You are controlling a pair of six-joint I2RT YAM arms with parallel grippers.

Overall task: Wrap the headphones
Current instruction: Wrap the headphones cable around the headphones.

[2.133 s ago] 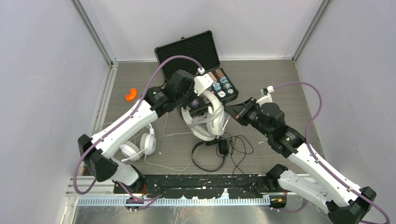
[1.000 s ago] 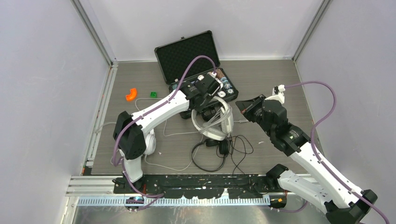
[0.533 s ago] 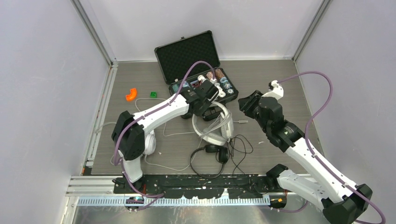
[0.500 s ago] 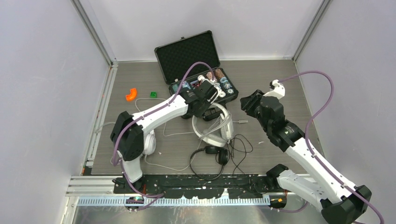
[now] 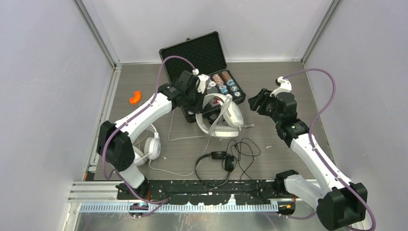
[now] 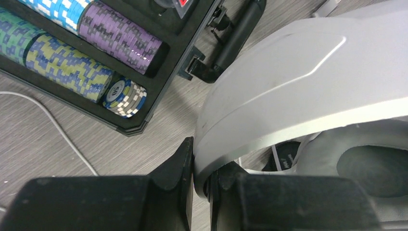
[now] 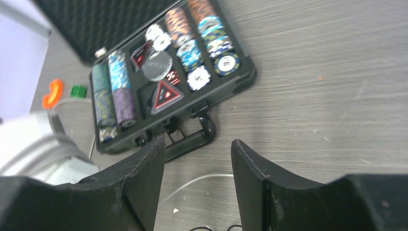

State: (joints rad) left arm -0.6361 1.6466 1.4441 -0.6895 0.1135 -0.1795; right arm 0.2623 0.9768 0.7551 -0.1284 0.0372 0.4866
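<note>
The left tool [image 6: 201, 166] is squeezed tight on the band of the big white-grey headphones [image 5: 231, 115], which are held up in the air at the front edge of the black case [image 5: 192, 54], while the right tool [image 7: 197, 163] has its jaws apart, holds nothing and touches nothing.

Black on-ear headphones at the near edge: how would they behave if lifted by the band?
Probably light: the black headphones have a thin band and small cups. Their cord lies in loose loops, so it would likely dangle and snag. Lying flat, they probably won't roll.
</note>
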